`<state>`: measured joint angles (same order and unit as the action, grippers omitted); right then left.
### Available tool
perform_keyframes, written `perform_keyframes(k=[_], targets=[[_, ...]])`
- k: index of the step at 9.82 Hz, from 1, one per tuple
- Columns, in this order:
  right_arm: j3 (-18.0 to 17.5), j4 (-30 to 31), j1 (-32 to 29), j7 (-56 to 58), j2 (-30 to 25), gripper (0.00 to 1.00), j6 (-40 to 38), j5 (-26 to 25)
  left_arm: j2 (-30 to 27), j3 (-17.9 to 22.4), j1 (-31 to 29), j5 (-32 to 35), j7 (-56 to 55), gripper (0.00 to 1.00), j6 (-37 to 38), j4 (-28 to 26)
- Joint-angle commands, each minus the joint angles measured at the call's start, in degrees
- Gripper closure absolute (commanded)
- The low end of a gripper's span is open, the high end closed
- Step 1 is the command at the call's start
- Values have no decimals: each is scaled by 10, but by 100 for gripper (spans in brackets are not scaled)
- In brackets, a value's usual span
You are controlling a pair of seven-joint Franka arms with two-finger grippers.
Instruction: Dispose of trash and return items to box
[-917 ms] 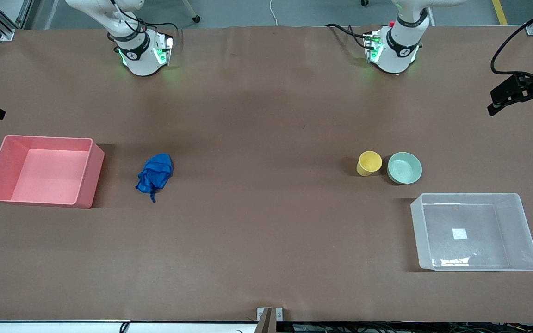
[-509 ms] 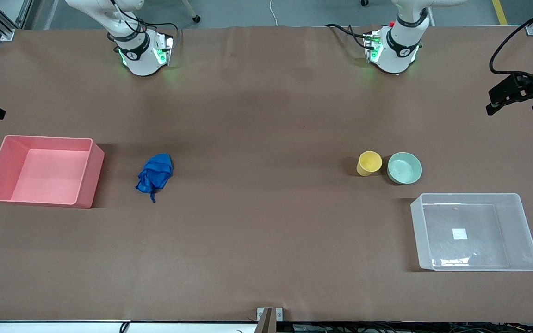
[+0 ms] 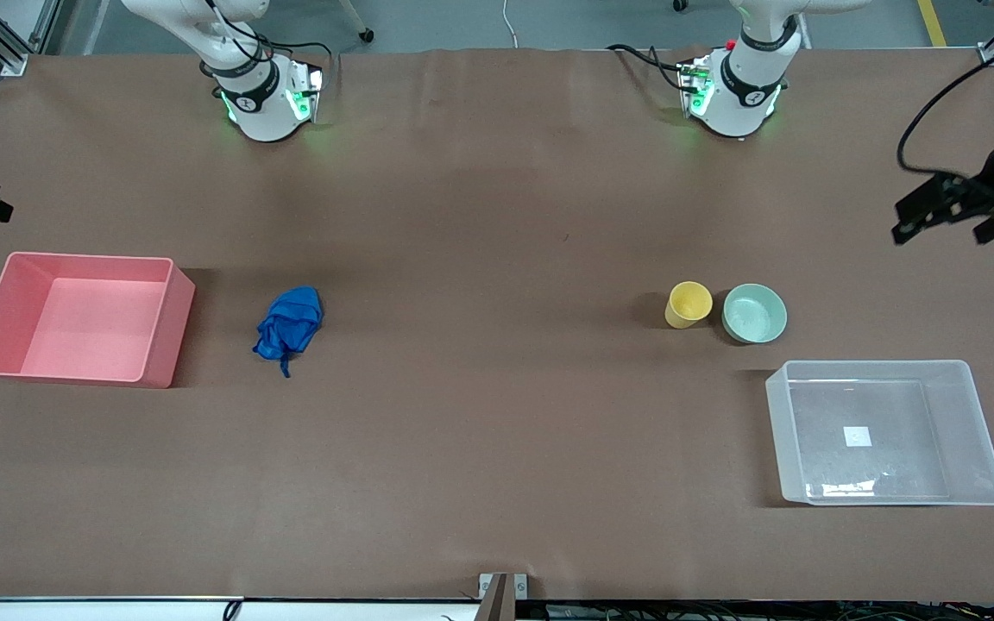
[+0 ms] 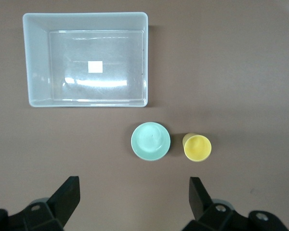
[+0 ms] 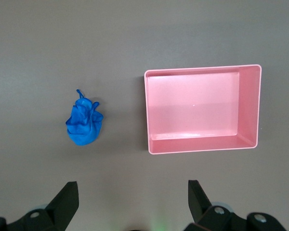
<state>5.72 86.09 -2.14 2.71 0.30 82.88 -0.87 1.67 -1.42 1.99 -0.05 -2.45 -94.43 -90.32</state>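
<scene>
The blue wad of trash [image 3: 288, 321] lies on the table beside the pink bin [image 3: 171, 321]; it also shows in the right wrist view [image 5: 85, 124]. The yellow cup [image 3: 688, 304] stands upright beside the mint-green bowl [image 3: 754, 313]. The clear box [image 3: 980, 431] is empty and sits nearer to the front camera than the bowl. The left wrist view shows the cup [image 4: 197, 147], the bowl [image 4: 151, 141] and the box [image 4: 37, 57]. My left gripper [image 3: 939, 233] is open and empty, high over the left arm's end of the table [image 4: 134, 183]. My right gripper [image 5: 132, 185] is open and empty, high above the table.
The pink bin [image 5: 250, 106] is empty and stands at the right arm's end of the table. The two arm bases [image 3: 264, 95] [image 3: 734, 86] stand along the table's back edge. Brown table surface [image 3: 497, 388] lies between the trash and the cup.
My left gripper has dropped lower in the front view and turned slightly. The right arm and all objects on the table have not moved.
</scene>
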Motion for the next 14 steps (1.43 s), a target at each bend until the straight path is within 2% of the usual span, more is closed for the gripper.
perform_keyframes(k=[1,3,5,8,9,10,11,14], targets=[[-4,83,50,-64,7,0,62,-1,-2,1,-1,4,8,0,-83,-112],[-3,193,92,-91,31,0,193,-4,1,1,-1,3,7,0,-204,-224],[-4,282,135,-132,74,0,348,-4,41,1,-1,1,7,0,-333,-304],[-4,375,150,-142,164,0,569,-4,124,1,-1,1,10,0,-470,-360],[-4,400,150,-143,189,0,640,-4,147,1,-1,1,10,0,-481,-362],[-5,414,154,-142,201,3,667,-4,162,2,-2,1,13,0,-487,-362],[-6,429,167,-142,202,15,671,-4,175,2,-2,1,15,0,-491,-362],[-7,440,173,-145,224,90,708,4,197,2,-10,1,37,3,-519,-381]])
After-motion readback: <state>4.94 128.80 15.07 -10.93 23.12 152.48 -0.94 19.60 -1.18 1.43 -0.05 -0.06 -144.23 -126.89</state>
